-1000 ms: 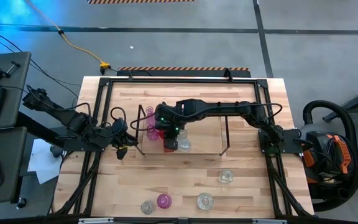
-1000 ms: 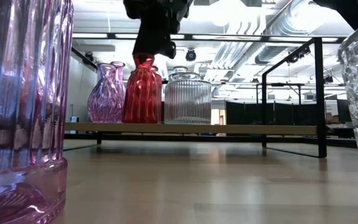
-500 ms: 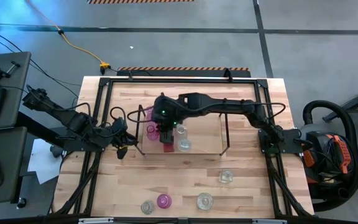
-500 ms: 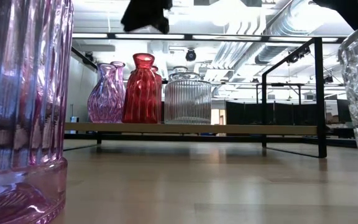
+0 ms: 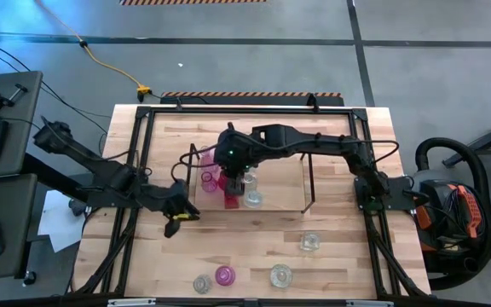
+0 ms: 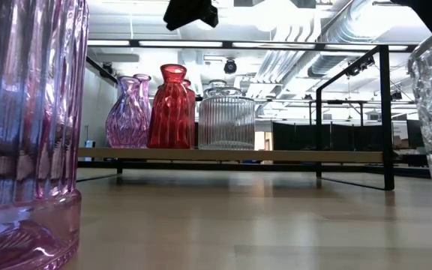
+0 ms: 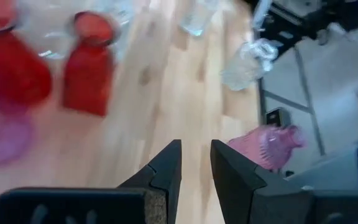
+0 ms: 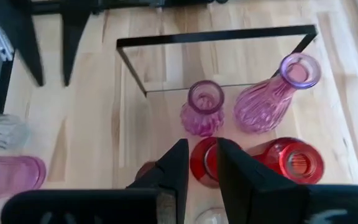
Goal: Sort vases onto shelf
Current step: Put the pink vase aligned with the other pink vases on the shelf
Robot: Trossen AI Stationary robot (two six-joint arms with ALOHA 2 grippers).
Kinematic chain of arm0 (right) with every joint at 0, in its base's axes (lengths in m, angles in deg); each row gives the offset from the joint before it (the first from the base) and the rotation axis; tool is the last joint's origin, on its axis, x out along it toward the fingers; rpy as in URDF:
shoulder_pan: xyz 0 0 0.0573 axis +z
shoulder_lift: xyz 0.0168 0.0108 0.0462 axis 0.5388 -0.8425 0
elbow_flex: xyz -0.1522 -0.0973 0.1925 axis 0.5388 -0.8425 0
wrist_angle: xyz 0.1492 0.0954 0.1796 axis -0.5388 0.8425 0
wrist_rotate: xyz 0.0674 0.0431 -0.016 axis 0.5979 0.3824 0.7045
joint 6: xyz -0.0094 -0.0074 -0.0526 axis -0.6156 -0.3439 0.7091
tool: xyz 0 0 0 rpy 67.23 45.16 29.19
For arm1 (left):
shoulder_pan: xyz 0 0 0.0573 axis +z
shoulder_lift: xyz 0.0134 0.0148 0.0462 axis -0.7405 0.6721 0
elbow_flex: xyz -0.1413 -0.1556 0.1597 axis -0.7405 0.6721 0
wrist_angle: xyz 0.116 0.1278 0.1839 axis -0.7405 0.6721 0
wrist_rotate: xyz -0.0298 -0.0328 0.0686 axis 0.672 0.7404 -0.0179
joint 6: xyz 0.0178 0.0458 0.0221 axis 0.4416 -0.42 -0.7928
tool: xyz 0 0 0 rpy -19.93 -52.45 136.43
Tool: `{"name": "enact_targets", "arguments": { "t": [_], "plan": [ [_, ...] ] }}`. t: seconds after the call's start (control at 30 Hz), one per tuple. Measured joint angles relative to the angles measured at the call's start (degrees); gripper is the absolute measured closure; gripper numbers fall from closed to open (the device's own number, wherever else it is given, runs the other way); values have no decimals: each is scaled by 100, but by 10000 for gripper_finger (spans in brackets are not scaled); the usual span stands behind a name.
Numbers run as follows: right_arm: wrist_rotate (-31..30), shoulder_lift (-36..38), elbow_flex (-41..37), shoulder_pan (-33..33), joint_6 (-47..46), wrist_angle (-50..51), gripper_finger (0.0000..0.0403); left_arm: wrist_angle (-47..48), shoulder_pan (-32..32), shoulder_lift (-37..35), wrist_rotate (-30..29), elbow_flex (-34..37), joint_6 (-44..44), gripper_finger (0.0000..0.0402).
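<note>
The shelf (image 5: 275,175) stands mid-table, a light board with dark wire frames at its ends. On its left half stand pink vases (image 5: 208,159), red vases (image 5: 230,199) and clear vases (image 5: 251,199), each upright on its base; the low view shows a pink vase (image 6: 130,112), a red vase (image 6: 171,109) and a clear ribbed vase (image 6: 227,118). My right gripper (image 8: 202,165) hangs above the red vases (image 8: 294,158), slightly open, with nothing between its fingers. My left gripper (image 7: 196,165) is off the shelf's left end (image 5: 177,218), slightly open, nothing between its fingers.
Loose vases stand near the table's front edge: a clear vase (image 5: 311,242), a clear vase (image 5: 280,275), a pink vase (image 5: 225,275) and another clear vase (image 5: 201,283). The shelf's right half is bare board. A black frame (image 5: 143,115) rims the table.
My right gripper has risen from the red vase's mouth to well above the shelf; the red vase stays upright where it was. My left gripper has moved toward the table's near edge and a little to the right, turning as it went.
</note>
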Motion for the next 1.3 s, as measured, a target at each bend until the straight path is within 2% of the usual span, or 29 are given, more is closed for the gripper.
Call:
{"name": "enact_targets", "arguments": {
  "t": [0.27, 0.47, 0.6, 0.73, 0.9, 1.07, 1.17, 1.3],
  "plan": [
    [-19, 0, 0, 129, -527, 198, 339, -130, 137, 732, 857, -482, -667, 326],
    [-839, 99, -2, 407, -1353, 1053, 339, 101, 168, 1024, 1364, -980, -1340, 326],
    [-996, 221, -2, 620, -2015, 1918, 339, 93, 130, 1146, 1618, -1272, -1553, 326],
    [-1446, 358, -2, 921, -2740, 2716, 339, 99, 57, 1290, 1774, -1494, -1756, 326],
    [-1912, 552, -4, 1328, -3301, 2644, 339, 24, -20, 1476, 1824, -1607, -1912, 326],
    [-2632, 905, -176, 1641, -3648, 2662, 339, -148, 34, 1888, 2283, -1605, -1831, 326],
    [-2972, 1293, -392, 1683, -3758, 2671, 339, -358, 50, 2193, 2522, -1597, -1776, 326],
    [-3552, 1911, -687, 1664, -3754, 2660, 339, -657, 91, 2494, 2549, -1597, -1772, 326]
  ]
}}
